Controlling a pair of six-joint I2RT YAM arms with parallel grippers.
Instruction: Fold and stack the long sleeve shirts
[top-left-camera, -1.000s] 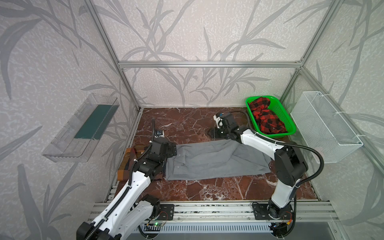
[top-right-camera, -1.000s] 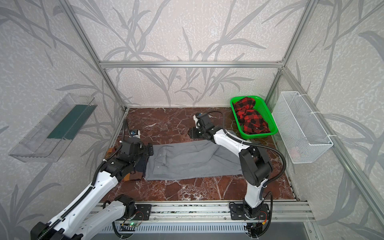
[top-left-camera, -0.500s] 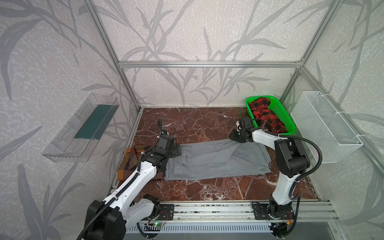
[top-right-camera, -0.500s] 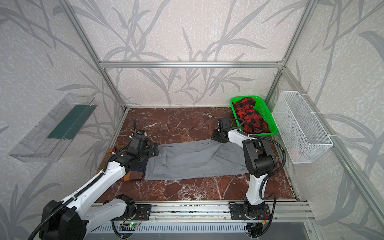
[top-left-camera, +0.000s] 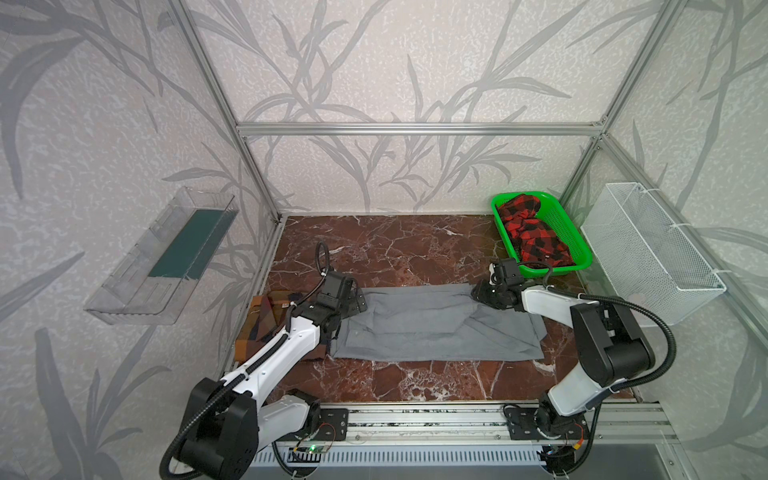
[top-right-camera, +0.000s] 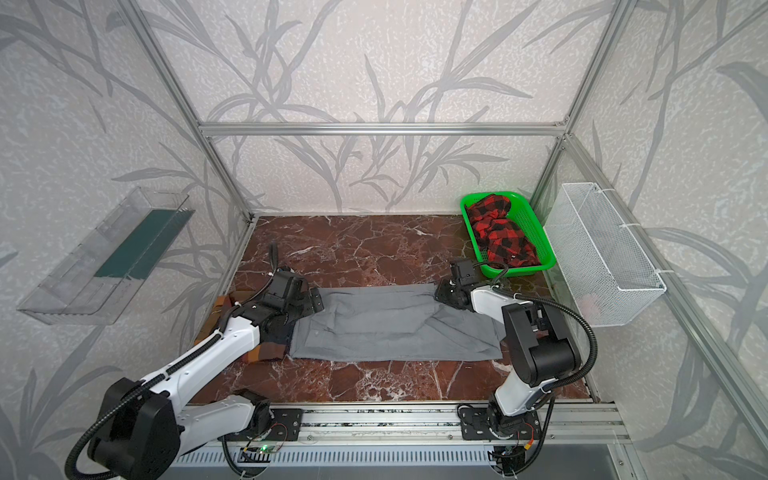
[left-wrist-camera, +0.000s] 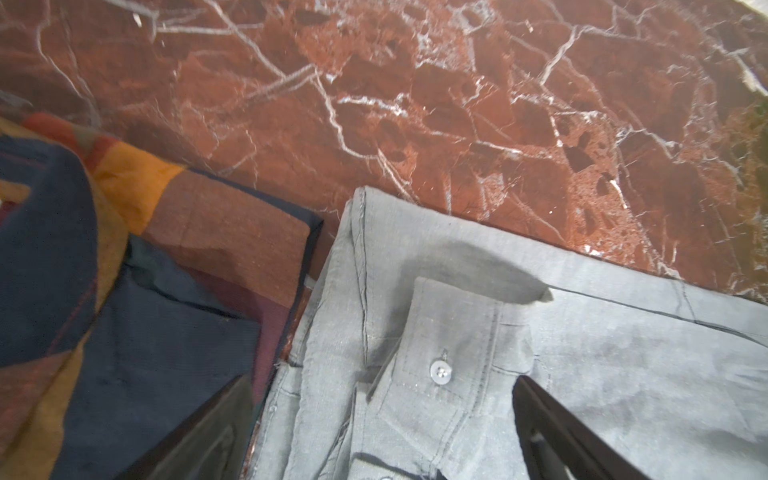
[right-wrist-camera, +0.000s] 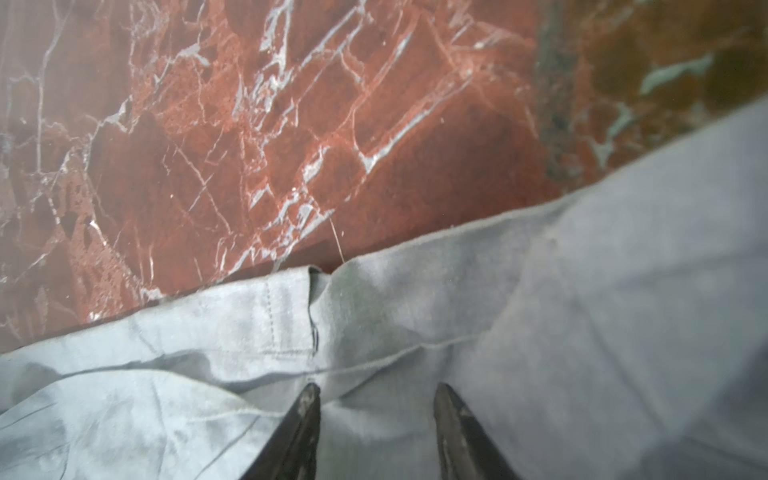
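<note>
A grey long sleeve shirt (top-left-camera: 432, 328) (top-right-camera: 390, 328) lies flat as a long folded strip across the middle of the marble table. My left gripper (top-left-camera: 353, 297) (top-right-camera: 311, 299) (left-wrist-camera: 380, 380) hangs open and wide over the shirt's left end, above a buttoned cuff (left-wrist-camera: 440, 370). My right gripper (top-left-camera: 482, 293) (top-right-camera: 444, 293) (right-wrist-camera: 377, 388) is low over the far right corner of the grey shirt (right-wrist-camera: 415, 311). Its fingers stand apart on the cloth with nothing pinched. The orange, brown and navy check shirt (top-left-camera: 268, 309) (left-wrist-camera: 166, 291) lies folded at the left, partly under my left arm.
A green basket (top-left-camera: 552, 271) with a red and black check garment (top-left-camera: 532, 232) stands at the back right, close behind my right gripper. A white wire basket (top-left-camera: 648, 249) hangs on the right wall and a clear tray (top-left-camera: 166, 257) on the left wall.
My right gripper has moved from behind the middle of the shirt's far edge, rightward and down onto its far right corner. My left gripper has shifted slightly right over the shirt's left end.
</note>
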